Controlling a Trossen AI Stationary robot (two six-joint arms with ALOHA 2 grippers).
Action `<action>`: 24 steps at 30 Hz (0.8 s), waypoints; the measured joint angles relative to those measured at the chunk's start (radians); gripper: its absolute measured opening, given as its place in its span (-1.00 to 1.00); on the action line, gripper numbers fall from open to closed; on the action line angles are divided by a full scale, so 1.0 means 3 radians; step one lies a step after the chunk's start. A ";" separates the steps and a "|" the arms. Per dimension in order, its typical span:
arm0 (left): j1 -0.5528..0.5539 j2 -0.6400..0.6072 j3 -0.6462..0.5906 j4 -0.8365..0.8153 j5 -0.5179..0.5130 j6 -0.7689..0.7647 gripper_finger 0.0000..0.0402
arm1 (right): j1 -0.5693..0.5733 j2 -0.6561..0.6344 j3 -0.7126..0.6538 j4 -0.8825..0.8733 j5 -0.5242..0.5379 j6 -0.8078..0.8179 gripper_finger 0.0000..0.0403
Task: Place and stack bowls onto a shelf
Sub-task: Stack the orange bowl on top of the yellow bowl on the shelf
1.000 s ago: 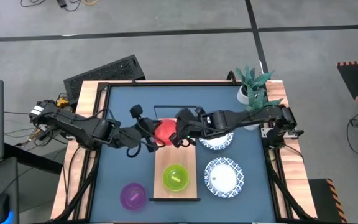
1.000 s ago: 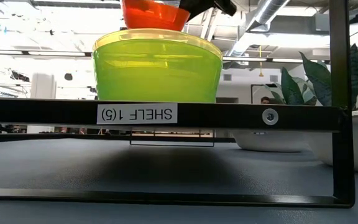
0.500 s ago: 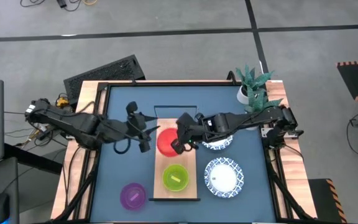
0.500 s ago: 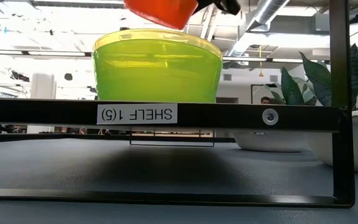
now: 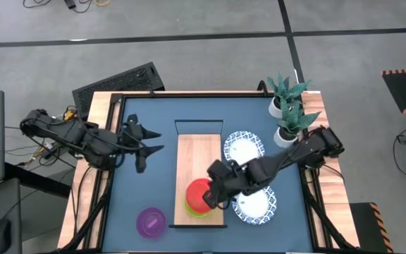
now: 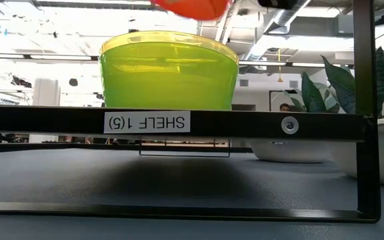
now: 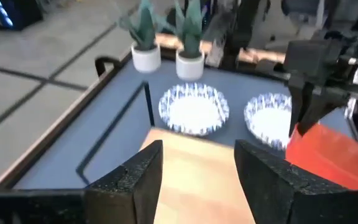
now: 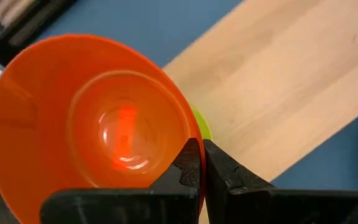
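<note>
Now right end effector (image 5: pixel 219 197) clamped on red bowl's (image 5: pixel 198 195) rim, over green bowl (image 5: pixel 197 209), left end effector (image 5: pixel 146 143) apart, well away.

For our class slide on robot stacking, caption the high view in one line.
Right gripper holds the red bowl above the green bowl on the shelf; open left gripper waits aside.

Three small bowls (image 5: pixel 200 195), two white dishes (image 5: pixel 243 148), two plants (image 5: pixel 286 92).

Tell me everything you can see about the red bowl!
The small, round, see-through red plastic bowl has a flat bottom and sloping sides. The right gripper pinches its rim, shut on it. It hangs open side up, a little tilted, above the yellow-green plastic bowl on the light-wood shelf, not touching it.
</note>
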 joint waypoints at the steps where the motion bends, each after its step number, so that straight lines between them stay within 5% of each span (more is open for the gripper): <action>1: 0.0000 0.0001 0.0000 -0.0070 0.0027 -0.0024 -0.09 | 0.0012 0.0003 -0.0046 0.0044 0.0000 0.0048 -0.89; 24: 0.0003 0.0032 -0.0123 -0.0599 0.0078 -0.0085 -0.09 | -0.0054 0.0346 -0.0420 0.0668 -0.0362 0.0120 -0.89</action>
